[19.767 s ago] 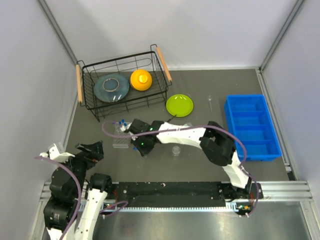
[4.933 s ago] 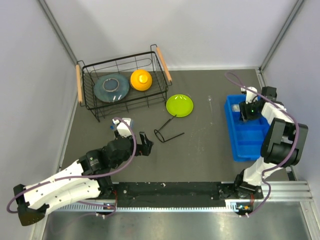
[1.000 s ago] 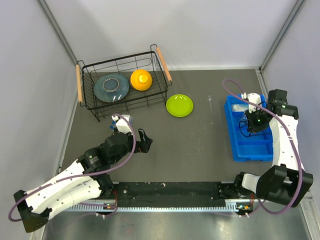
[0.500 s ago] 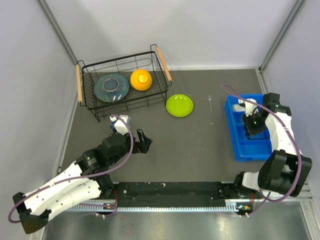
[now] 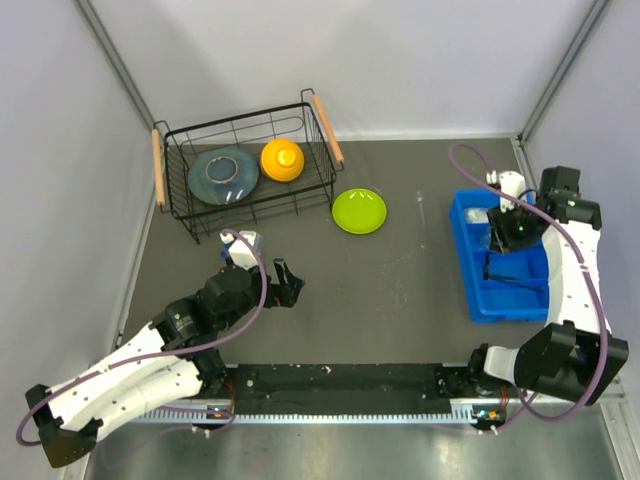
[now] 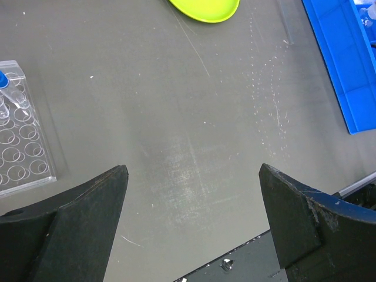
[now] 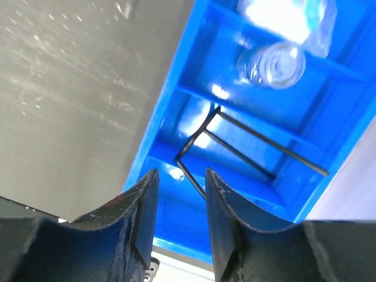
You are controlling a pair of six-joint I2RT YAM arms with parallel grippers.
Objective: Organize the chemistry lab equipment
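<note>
- Right jaws hover over the blue bin at the right of the tabletop, parted by a narrow gap. Nothing is clamped. One thin arm of the black-framed goggles runs below the gap, far slimmer than the opening.
- Goggles lie in the bin's middle compartment. The next compartment along holds the tiny round clear dish, and the one beyond it the crinkly clear packet.
- By my reckoning, three items are binned.
- Left jaws are spread wide and empty, well above bare tabletop.
- The clear plastic tube rack stands just beside them on the left, with at least one blue-capped test tube in it. It is well apart from the bin and not yet put away.
- The thin glass rod lies loose on the tabletop between the lime-green plate and the bin. It is also left to do.
- Right wrist view alone shows which compartment holds what.
- Left wrist view alone shows the rack's empty holes and makes out the rod. From overhead the rod is a faint streak, and the rack is half hidden by the left arm.
- Overhead view alone shows both arms at once, far apart.
</note>
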